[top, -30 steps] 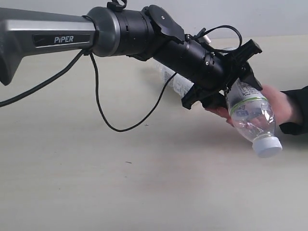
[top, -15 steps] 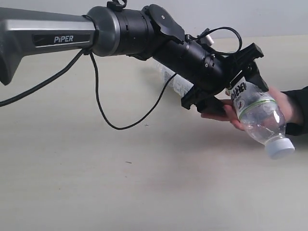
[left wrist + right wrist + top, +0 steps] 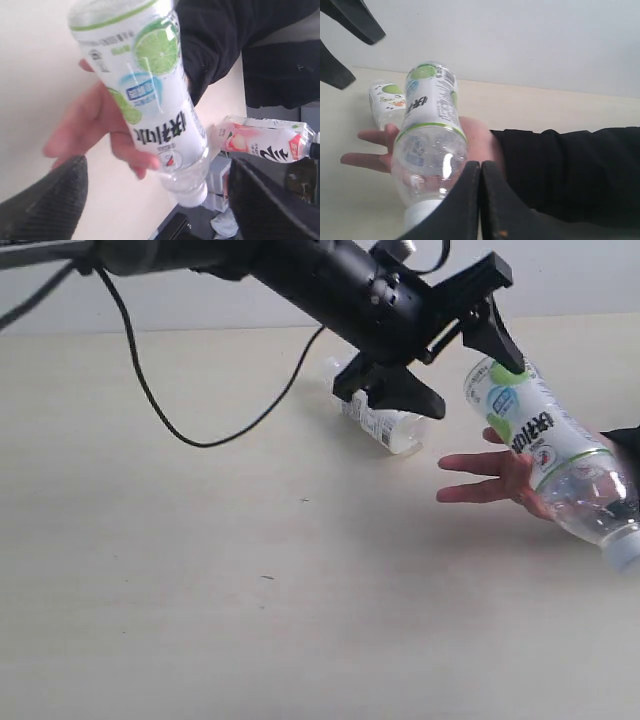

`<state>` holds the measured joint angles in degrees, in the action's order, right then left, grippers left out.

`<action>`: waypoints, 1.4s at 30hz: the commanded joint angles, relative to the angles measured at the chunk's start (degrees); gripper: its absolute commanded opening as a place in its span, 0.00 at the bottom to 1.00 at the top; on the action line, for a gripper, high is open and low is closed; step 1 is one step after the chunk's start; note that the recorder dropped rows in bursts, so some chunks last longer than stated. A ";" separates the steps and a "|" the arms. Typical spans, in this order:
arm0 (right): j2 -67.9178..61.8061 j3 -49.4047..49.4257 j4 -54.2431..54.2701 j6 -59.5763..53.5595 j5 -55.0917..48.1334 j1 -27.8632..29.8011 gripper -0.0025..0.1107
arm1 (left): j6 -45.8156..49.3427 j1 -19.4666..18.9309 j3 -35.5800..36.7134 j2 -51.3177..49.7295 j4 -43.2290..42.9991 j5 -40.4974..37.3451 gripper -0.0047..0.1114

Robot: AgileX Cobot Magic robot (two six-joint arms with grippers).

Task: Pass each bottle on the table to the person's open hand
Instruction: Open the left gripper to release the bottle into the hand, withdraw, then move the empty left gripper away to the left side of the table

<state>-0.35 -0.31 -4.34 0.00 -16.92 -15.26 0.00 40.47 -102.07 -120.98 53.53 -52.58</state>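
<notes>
The white-green bottle [image 3: 530, 430] lies tilted on the palm of the person's open hand [image 3: 497, 478], with its base end raised over the fingers. The left gripper [image 3: 476, 388] is above these fingers with its jaws wide apart. It grips nothing, but one jaw tip is very close to the bottle's base and I cannot tell if it touches. A second bottle [image 3: 385, 428] lies on the table [image 3: 200, 570] beyond the hand's fingertips. The right gripper [image 3: 480, 200] is near the hand, with jaws pressed together and holding nothing.
</notes>
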 commanded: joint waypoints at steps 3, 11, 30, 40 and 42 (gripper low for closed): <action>0.35 0.31 -0.09 0.00 0.71 -0.11 0.02 | 3.85 -3.97 -0.25 7.00 -9.93 -6.76 0.52; 0.35 0.31 -0.09 0.00 0.71 -0.11 0.02 | 1.63 -5.13 3.38 13.87 -27.42 -9.13 0.04; 0.35 0.31 -0.09 0.00 0.71 -0.11 0.02 | -3.66 -5.17 55.95 58.42 -42.42 36.40 0.04; 0.35 0.31 -0.09 0.00 0.71 -0.11 0.02 | -11.37 -11.63 58.17 64.20 -50.90 30.48 0.04; 0.35 0.31 -0.09 0.00 0.71 -0.11 0.02 | -15.52 -13.83 58.17 64.20 -54.96 28.36 0.04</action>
<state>-0.35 -0.31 -4.34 0.00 -16.92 -15.26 -10.06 29.25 -44.10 -57.18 4.17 -21.49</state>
